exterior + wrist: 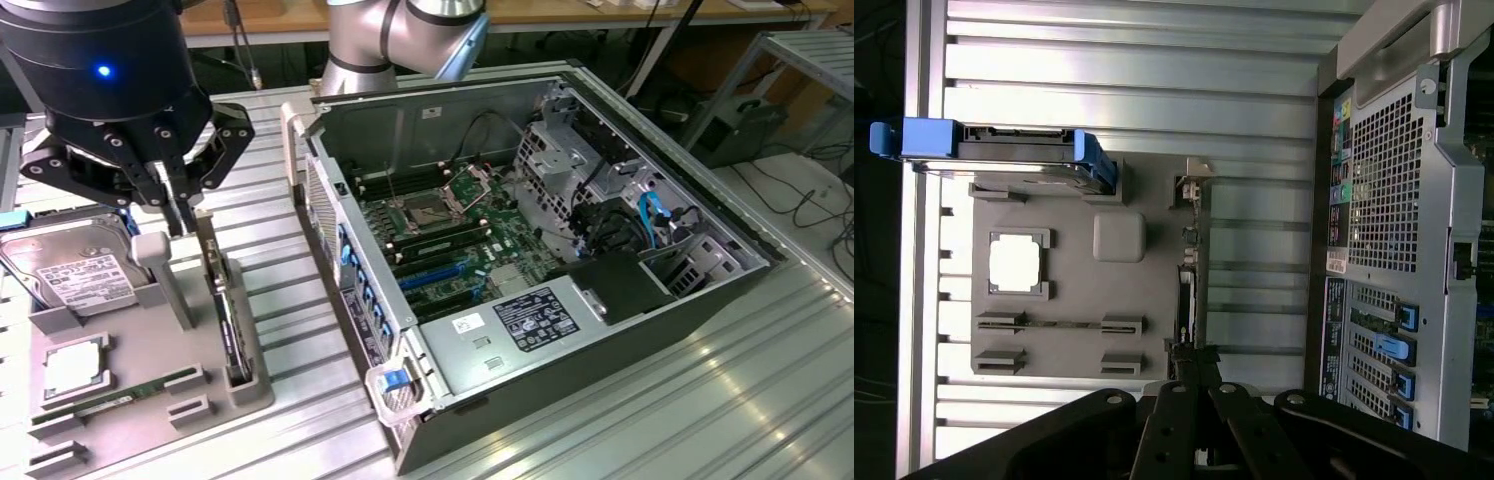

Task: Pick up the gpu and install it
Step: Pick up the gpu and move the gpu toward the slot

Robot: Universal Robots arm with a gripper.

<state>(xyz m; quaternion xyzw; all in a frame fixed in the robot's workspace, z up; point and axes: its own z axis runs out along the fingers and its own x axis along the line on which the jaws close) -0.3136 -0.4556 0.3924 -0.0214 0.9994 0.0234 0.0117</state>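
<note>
Now the gripper [187, 225] [1190, 358] stands low over the grey holder tray [134, 350] at the exterior view's left. Its fingers are drawn close together, pinching the far end of the gpu [222, 300] [1187, 300]. The card stands on its edge in the slot along the tray's right side, between the hard drive [74, 270] and the open computer case [441, 90], which lies at the exterior view's right.

We could read nothing: print on the hard drive's label [80, 275] and the black sticker [537, 320] inside the computer case [561, 420] was too small.
</note>
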